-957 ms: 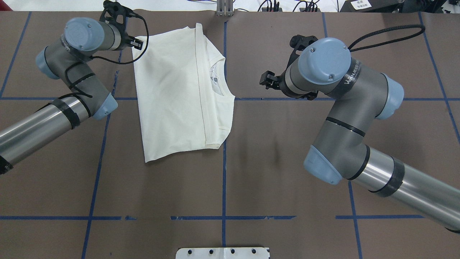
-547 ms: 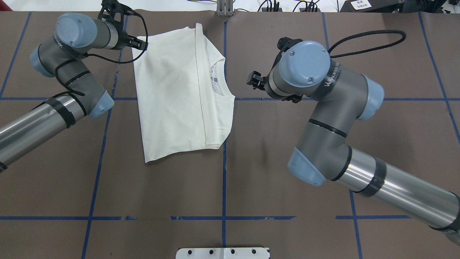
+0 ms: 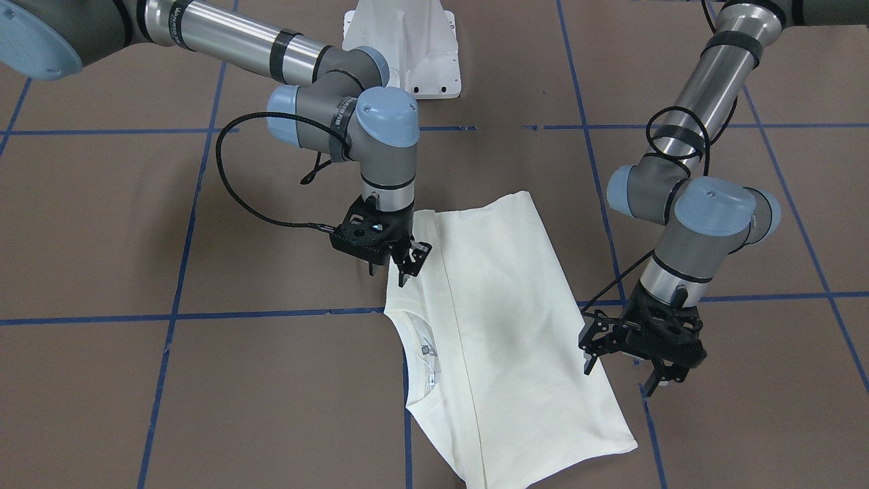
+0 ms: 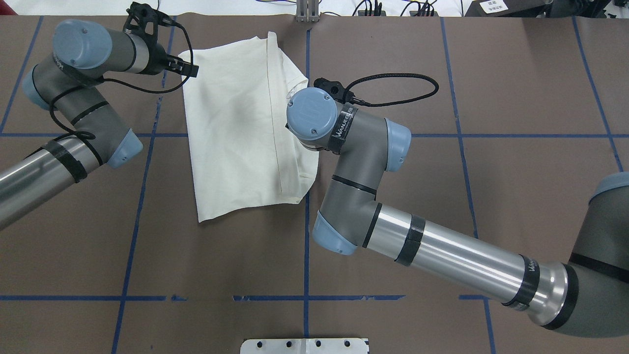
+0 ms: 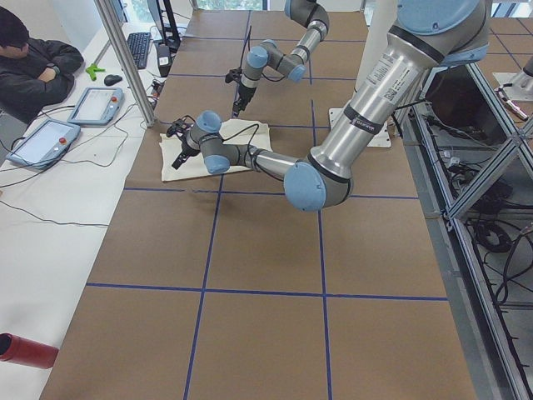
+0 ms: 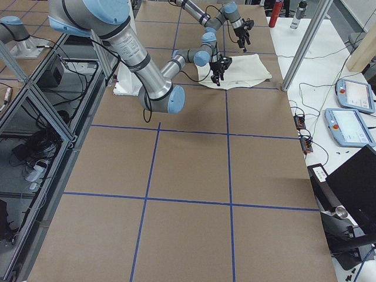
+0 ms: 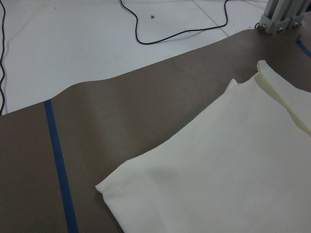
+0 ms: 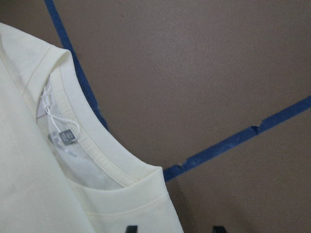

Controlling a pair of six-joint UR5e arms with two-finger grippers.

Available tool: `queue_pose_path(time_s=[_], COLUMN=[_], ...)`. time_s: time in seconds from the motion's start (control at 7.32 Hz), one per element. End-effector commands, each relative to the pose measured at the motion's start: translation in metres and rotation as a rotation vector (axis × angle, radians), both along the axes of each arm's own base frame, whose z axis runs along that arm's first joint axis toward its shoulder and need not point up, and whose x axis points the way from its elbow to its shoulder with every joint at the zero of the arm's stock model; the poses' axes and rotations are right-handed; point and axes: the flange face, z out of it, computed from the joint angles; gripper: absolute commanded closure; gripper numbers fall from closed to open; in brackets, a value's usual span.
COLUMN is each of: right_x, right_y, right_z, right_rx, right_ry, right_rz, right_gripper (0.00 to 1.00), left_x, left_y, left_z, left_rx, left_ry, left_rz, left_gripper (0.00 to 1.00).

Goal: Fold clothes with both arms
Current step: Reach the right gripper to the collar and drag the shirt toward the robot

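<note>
- The left arm [image 4: 73, 103] comes in from the left edge of the overhead view. The left fingers [image 3: 589, 358] are spread apart and hold nothing. They point down just beside the far left corner of the T-shirt [image 4: 236, 128].
- The T-shirt lies folded on the brown tabletop [image 4: 442, 98], left of centre and towards the far edge, across the blue tape lines [image 4: 305, 255].
- Its plain cream side faces up, smooth but for faint creases. One straight folded edge runs its whole length.
- On its right side the ribbed round collar [image 8: 92, 141] shows, with a small label [image 8: 65, 137] inside the neck.
- The right arm [image 4: 442, 250] reaches across from the right, its wrist over the collar side. The right fingers [image 3: 405, 270] are parted and empty, pointing down at the T-shirt's edge beside the collar.
</note>
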Motion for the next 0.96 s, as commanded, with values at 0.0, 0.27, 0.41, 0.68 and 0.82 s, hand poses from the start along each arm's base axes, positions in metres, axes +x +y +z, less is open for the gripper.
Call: queue_pose_path(time_s=[0.0, 0.27, 0.41, 0.68, 0.82], right_x=[-0.029, -0.037, -0.040, -0.043, -0.043], right_y=[0.005, 0.014, 0.017, 0.022, 0.022], right_z=[-0.006, 0.002, 0.004, 0.012, 0.011], right_rx=[-0.011, -0.011, -0.004, -0.004, -0.003], right_ry=[0.025, 0.043, 0.050, 0.061, 0.059], right_rz=[-0.024, -0.042, -0.047, -0.049, -0.049], right_gripper=[0.41, 0.41, 0.41, 0.42, 0.64], left_x=[-0.001, -0.002, -0.002, -0.002, -0.002], left_y=[0.000, 0.002, 0.002, 0.002, 0.002], left_z=[0.001, 0.005, 0.005, 0.005, 0.005], left_rx=[-0.001, -0.002, -0.002, -0.002, -0.002], left_ry=[0.000, -0.001, -0.001, -0.001, -0.001], left_rz=[0.000, 0.000, 0.000, 0.000, 0.000], left_gripper=[0.00, 0.00, 0.00, 0.00, 0.00])
